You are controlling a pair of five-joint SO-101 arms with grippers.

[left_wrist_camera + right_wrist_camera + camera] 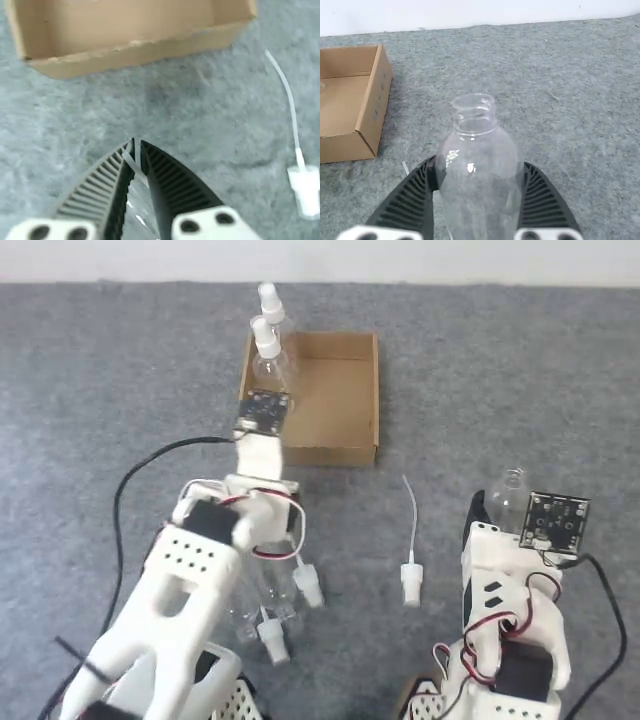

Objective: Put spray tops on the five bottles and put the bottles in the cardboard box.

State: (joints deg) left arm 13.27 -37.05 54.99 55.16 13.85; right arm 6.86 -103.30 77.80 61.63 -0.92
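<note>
My right gripper (480,167) is shut on a clear bottle (475,150) with an open neck and no top, holding it upright at the right of the table (508,495). A loose white spray top (411,580) with a long dip tube lies on the carpet between the arms (304,186). My left gripper (136,145) hangs shut just short of the cardboard box (125,52), with clear plastic showing through the slit below it. Two topped bottles (266,345) stand at the box's (330,450) left side. Two more bottles without tops lie under the left arm.
Grey carpet covers the whole table. The box's (367,105) right half holds nothing. A black cable (150,465) runs along the carpet left of the left arm. Open carpet lies right of the box and beyond the right arm.
</note>
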